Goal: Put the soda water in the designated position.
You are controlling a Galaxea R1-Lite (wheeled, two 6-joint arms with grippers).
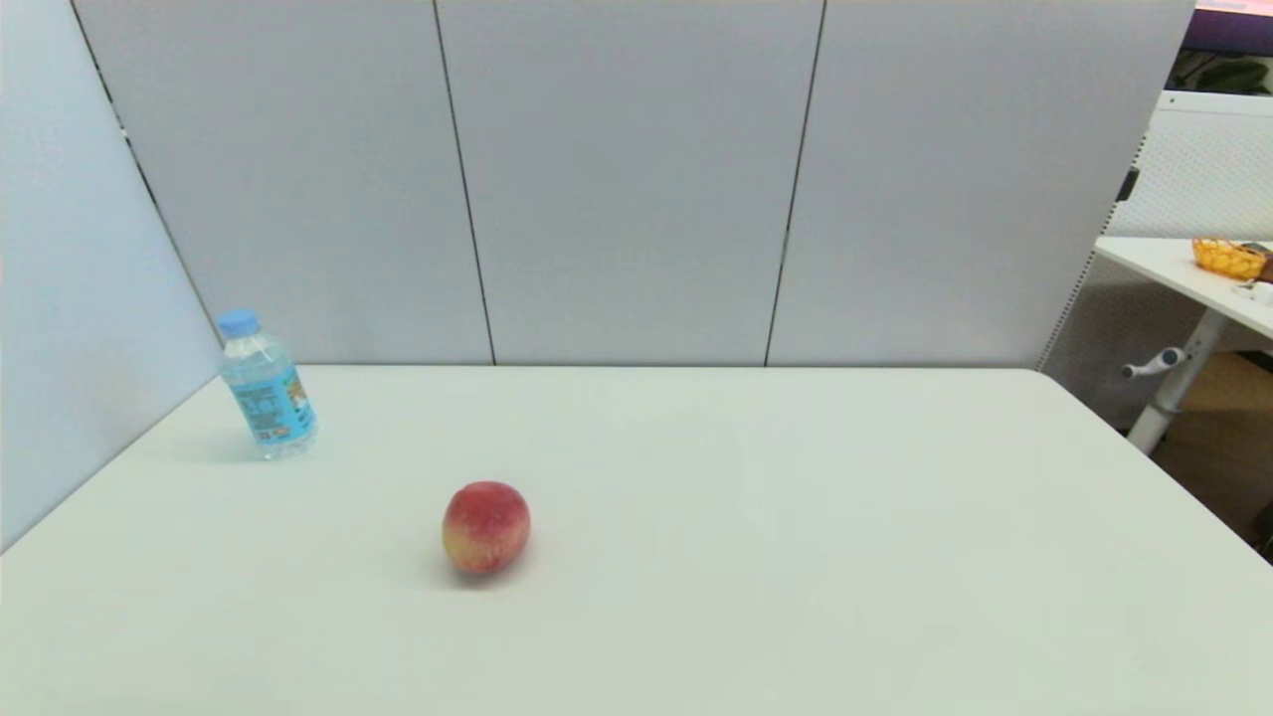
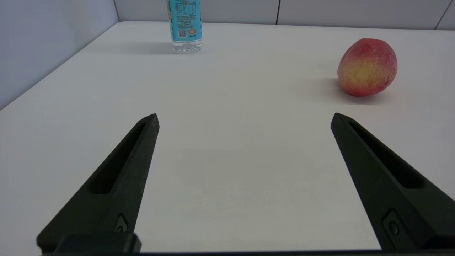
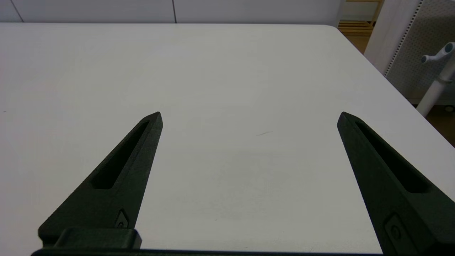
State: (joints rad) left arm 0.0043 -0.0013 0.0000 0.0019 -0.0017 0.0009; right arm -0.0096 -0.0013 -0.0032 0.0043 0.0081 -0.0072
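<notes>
The soda water (image 1: 267, 386) stands upright at the far left of the white table (image 1: 756, 517), close to the grey partition wall (image 1: 627, 179) and the left side panel. A red-yellow peach (image 1: 485, 526) lies nearer and to the right of it, well apart from the bottle, with bare tabletop between them. Beyond the table's right edge stands a second table with an orange basket (image 1: 1229, 258).

The head view shows neither arm. The left wrist view shows the left gripper (image 2: 244, 119) low over the near table, its 2 fingers spread wide and holding nothing, the bottle's lower half ahead and the peach off to the right. The right gripper (image 3: 250, 117) hangs likewise over the right side, fingers wide apart.

The bottle's blue label carries small print, a table and a QR code, too small to read.
</notes>
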